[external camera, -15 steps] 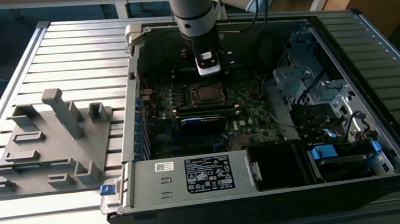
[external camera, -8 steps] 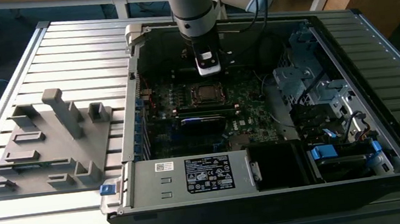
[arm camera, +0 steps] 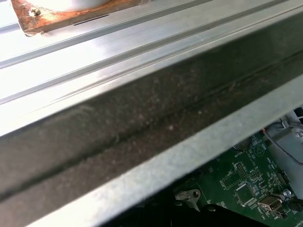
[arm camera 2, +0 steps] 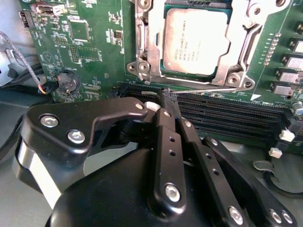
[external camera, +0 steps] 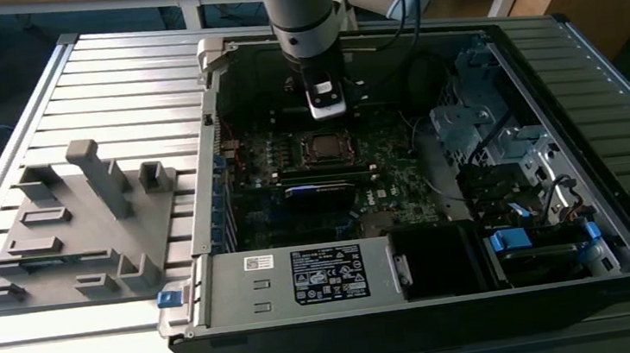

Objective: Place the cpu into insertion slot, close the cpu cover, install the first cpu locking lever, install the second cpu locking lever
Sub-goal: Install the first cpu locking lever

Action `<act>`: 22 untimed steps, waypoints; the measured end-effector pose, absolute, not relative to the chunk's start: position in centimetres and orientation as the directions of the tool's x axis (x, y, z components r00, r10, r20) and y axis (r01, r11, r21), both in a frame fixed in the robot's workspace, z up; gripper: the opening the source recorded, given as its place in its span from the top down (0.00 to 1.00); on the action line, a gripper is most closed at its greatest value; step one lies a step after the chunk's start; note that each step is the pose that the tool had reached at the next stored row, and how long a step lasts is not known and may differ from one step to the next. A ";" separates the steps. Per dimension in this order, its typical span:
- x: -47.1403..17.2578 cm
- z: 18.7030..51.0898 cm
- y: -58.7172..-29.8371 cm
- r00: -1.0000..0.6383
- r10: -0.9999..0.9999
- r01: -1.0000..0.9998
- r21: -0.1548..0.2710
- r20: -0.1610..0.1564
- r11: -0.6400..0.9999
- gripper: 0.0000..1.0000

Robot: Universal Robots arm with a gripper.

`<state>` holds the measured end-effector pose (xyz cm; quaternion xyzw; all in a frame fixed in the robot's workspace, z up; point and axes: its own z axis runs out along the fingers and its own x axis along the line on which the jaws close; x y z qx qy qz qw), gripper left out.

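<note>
The arm (external camera: 298,5) comes straight down from above into the open PC case (external camera: 423,331), wrist vertical. The gripper (external camera: 328,106) hangs over the motherboard (external camera: 409,193), just on the far side of the socket in the exterior view.

In the second wrist view the gripper (arm camera 2: 168,97) has its black fingers (arm camera 2: 163,142) drawn narrow, tips together, w/ nothing visible between them. The tips sit right at a thin metal locking lever (arm camera 2: 208,85) that runs along the socket's near edge. I can't tell if they touch it.

The cpu (arm camera 2: 199,42) lies flat in the insertion slot (arm camera 2: 189,76), just beyond the fingertips. The cpu cover (arm camera 2: 149,47) is down, framing the chip w/ the silver top showing through its window. Long black memory slots (arm camera 2: 227,116) run between the gripper body and the socket.

Writing: there's fine print on the chip's top, white markings on the green board, and a black-and-white sticker (external camera: 330,275) on the power supply box (lots of text, plus a small white label beside it).

A grey fixture (external camera: 77,225) sits on the slatted table (external camera: 109,83) at the exterior view's left, well apart from the case. The first wrist view shows the case's metal edge (arm camera: 142,123) close up.
</note>
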<state>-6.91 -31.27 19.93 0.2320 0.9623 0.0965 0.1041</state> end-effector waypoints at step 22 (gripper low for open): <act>-6.7 19.9 -31.3 -0.871 0.461 0.426 0.206 -0.171 0.881 0.89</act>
